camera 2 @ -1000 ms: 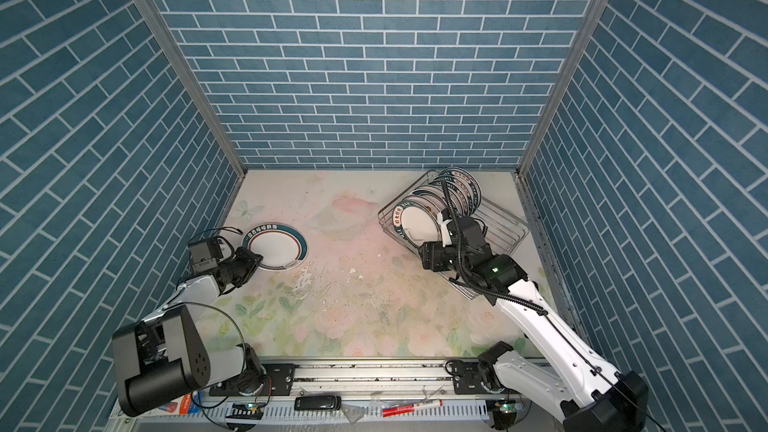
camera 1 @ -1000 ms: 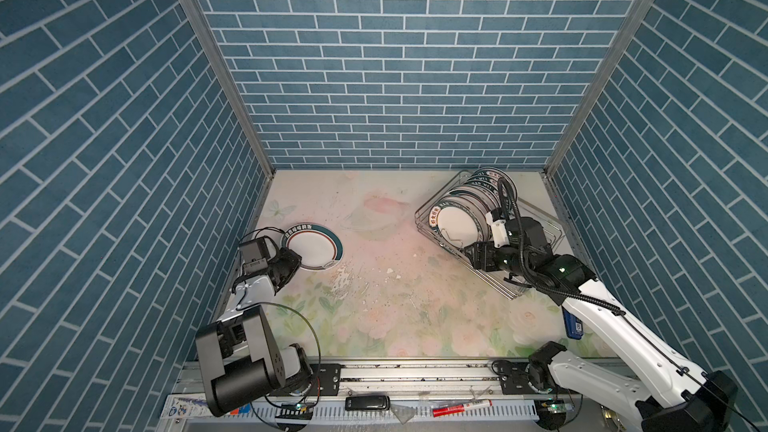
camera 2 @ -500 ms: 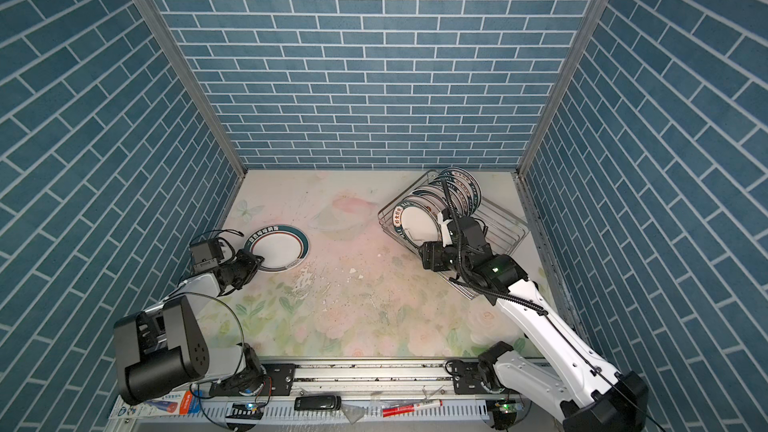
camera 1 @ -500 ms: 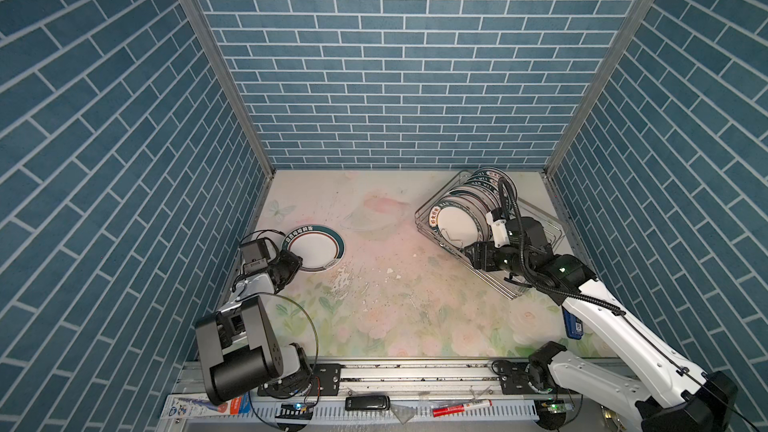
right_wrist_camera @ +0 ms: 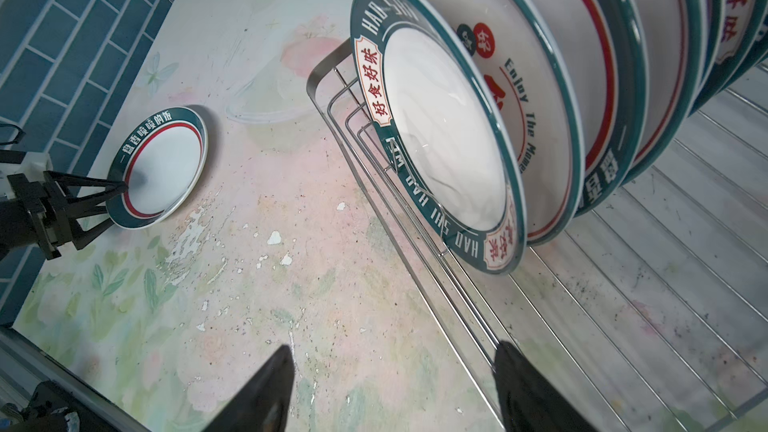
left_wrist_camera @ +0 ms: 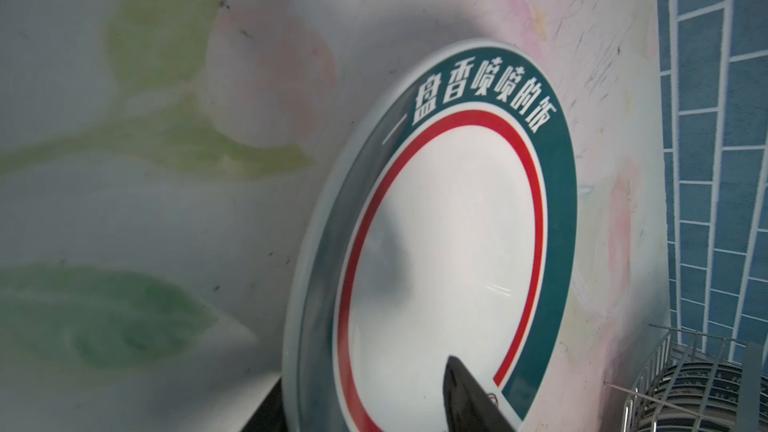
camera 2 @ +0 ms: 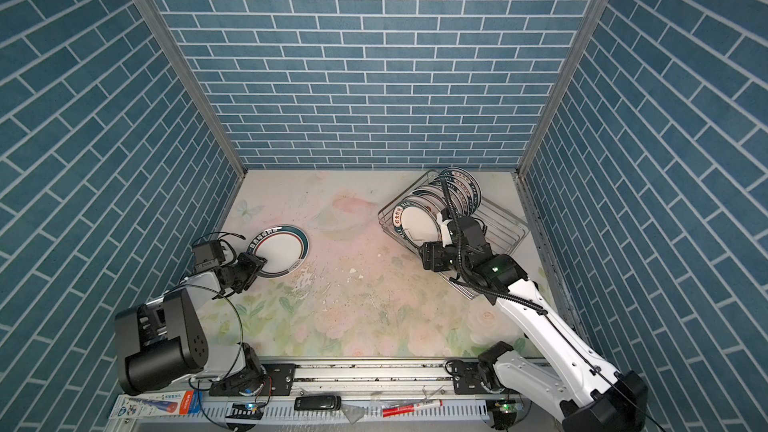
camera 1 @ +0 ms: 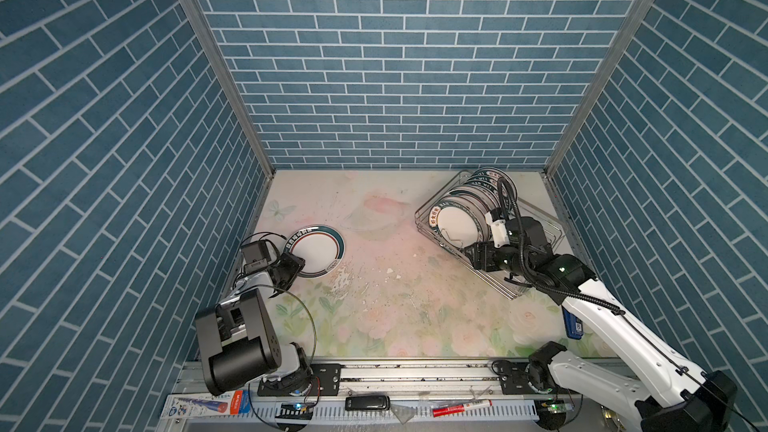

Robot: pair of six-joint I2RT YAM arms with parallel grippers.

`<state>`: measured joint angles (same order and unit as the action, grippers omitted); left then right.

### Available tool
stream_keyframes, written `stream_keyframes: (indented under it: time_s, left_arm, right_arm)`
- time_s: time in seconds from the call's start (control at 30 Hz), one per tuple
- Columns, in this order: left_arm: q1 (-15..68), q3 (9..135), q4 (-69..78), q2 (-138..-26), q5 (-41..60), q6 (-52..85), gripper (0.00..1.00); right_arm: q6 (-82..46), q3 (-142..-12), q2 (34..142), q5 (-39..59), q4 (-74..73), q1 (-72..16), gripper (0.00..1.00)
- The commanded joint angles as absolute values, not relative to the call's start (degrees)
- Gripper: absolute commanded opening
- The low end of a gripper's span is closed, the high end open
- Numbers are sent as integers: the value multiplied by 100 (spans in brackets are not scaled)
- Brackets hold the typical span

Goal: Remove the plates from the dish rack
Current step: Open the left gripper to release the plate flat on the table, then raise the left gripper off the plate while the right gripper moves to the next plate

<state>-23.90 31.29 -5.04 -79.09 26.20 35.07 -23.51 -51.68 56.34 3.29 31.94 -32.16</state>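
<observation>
Laid flat and face up on the pale flower-printed tabletop [camera 1: 374,317], close to its left edge and about midway back: one round white plate with a dark green lettered rim and a thin red ring [camera 1: 318,249]. Straddled at its near rim by the black left gripper [right_wrist_camera: 112,205], jaws apart, one finger over the white well, the other outside the rim, nothing pinched. Reads as the letting-go step of a placement, with the plate's weight taken wholly by the tabletop.

Along the right edge, from the back right corner forward and angled to both edges: the shiny silver wire dish rack [camera 1: 552,234]. Stood on edge in its zigzag slots, packed close and all leaning the same way: the remaining round white plates with dark green rims [right_wrist_camera: 440,130], several of them, exact count hard to fix. Held upright by the wires alone, so probably best lifted up and out, not dragged sideways. Foremost plate plain white in the centre, with cream label panels in red characters and pale lettering on the green. Behind it, red characters and black English script on white.

Poised well above the tabletop at the rack's front end, short of the foremost plate: the black right gripper [right_wrist_camera: 395,347], jaws spread wide, empty, a side wire of the rack passing between the fingers in the wrist view. Contact with that wire impossible to tell. Likely lined up for the foremost plate's lower rim. Glossy glaze and a thin edge: probably slippery, worth a deep, firm pinch.
</observation>
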Motion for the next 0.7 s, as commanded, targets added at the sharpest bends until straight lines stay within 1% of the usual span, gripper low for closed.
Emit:
stream_keyframes:
  time_s: [0.0,0.1,0.27,0.3,0.33,0.37,0.43,0.47,0.67]
  left_arm:
    - [-2426,3277,-666,-7972,2466,3372,59]
    - [-2440,3286,-737,-8015,2388,3338,61]
    - [-2452,3204,-719,-7992,2298,3349,73]
    - [-2452,3150,-690,-7914,2265,3358,76]
    - [-2456,3090,-668,-7799,2221,3374,82]
    - [-2452,3058,-708,-7685,2133,3384,90]
    - [-2458,3006,-803,-7425,2002,3365,94]
    - [-2457,3023,-889,-7317,1938,3368,99]
    - [-2457,3014,-1125,-6830,1721,3387,99]
  right_arm:
    - [-2137,-5200,5641,362,3276,-3182,76]
    - [-2095,-5252,5625,317,3339,-3182,76]
    - [-2040,-5341,5602,196,3450,-3168,77]
    - [-2023,-5364,5595,134,3471,-3171,77]
    - [-2005,-5391,5581,73,3484,-3173,77]
    - [-1983,-5417,5584,27,3498,-3171,76]
    - [-1912,-5482,5591,-54,3468,-3172,76]
    - [-1865,-5525,5603,-91,3454,-3173,76]
    - [-1442,-5997,5862,-429,3444,-3172,74]
